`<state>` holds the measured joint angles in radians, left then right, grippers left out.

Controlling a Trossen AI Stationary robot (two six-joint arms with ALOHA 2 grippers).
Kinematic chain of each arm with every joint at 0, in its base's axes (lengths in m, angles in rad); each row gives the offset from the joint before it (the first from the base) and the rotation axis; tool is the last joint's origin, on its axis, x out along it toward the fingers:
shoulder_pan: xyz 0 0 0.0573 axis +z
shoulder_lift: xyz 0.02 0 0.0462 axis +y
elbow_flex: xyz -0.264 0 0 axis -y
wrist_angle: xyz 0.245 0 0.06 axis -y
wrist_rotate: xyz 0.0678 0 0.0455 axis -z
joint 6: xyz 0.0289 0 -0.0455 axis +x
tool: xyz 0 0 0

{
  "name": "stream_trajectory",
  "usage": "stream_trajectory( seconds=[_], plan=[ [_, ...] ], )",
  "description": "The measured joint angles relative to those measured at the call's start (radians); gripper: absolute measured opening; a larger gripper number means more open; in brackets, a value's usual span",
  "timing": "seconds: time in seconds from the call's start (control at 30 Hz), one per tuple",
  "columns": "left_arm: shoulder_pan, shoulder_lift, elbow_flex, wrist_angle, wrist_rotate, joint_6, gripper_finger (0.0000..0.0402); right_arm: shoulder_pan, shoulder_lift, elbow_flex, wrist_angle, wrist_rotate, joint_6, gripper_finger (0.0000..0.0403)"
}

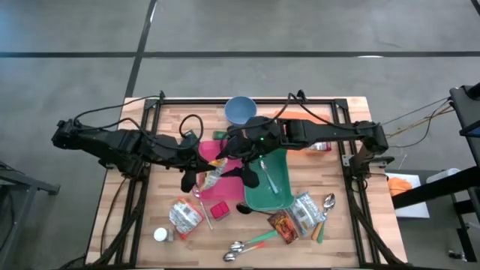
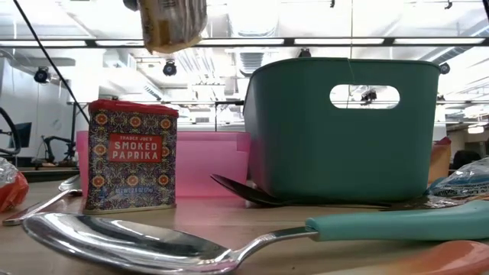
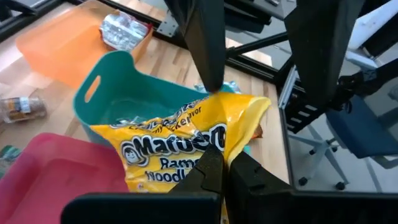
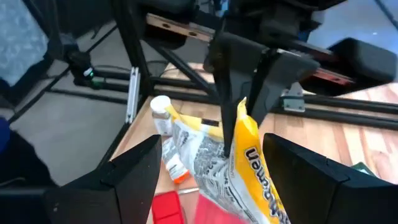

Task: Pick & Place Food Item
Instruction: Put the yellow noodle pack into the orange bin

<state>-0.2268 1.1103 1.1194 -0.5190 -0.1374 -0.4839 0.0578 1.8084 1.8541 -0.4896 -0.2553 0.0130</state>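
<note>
The left gripper (image 3: 221, 163) is pinched shut on the upper part of a yellow ramen pack (image 3: 180, 140), holding it up off the table. Just beyond its fingers lies the teal bin (image 3: 102, 93), with the pink tray (image 3: 56, 171) beside it, below the pack; an orange tray (image 3: 68, 43) sits farther off.

The right gripper (image 4: 214, 171) faces the left one, its fingers (image 4: 134, 165) spread wide to either side of the pack (image 4: 249, 168), not touching it as far as the angle lets one judge.

From above, both grippers meet over the pink tray (image 1: 225, 199). At table height, the pack (image 2: 172, 24) hangs above a paprika tin (image 2: 131, 156).
</note>
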Motion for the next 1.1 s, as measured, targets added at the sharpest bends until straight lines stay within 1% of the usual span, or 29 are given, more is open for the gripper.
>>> stream_trajectory(
  seconds=[0.13,0.23,0.4,0.7,0.87,1.0,1.1],
  plan=[
    [0.0,-0.002,0.0,0.018,0.008,-0.002,0.0,0.001,0.049,0.075,-0.07,-0.007,-0.023,0.0274],
    [0.0,-0.002,0.0,0.021,0.01,-0.002,0.0,0.0,0.074,0.116,-0.12,-0.008,-0.041,0.0254],
    [0.0,-0.001,0.0,0.038,0.021,-0.003,0.0,-0.004,0.089,0.137,-0.117,-0.01,-0.052,0.0182],
    [0.0,0.0,-0.001,0.06,0.017,-0.003,0.0,-0.025,0.085,0.133,-0.137,-0.012,-0.058,0.0022],
    [0.0,0.0,-0.001,0.061,0.018,-0.014,0.0,-0.025,0.084,0.133,-0.136,-0.012,-0.058,0.001],
    [0.0,0.0,-0.001,0.063,0.017,-0.026,0.0,-0.025,0.084,0.132,-0.135,-0.011,-0.058,0.0008],
    [0.0,-0.001,-0.001,0.064,0.018,-0.07,0.0002,-0.025,0.083,0.132,-0.134,-0.011,-0.055,0.0008]
  ],
)
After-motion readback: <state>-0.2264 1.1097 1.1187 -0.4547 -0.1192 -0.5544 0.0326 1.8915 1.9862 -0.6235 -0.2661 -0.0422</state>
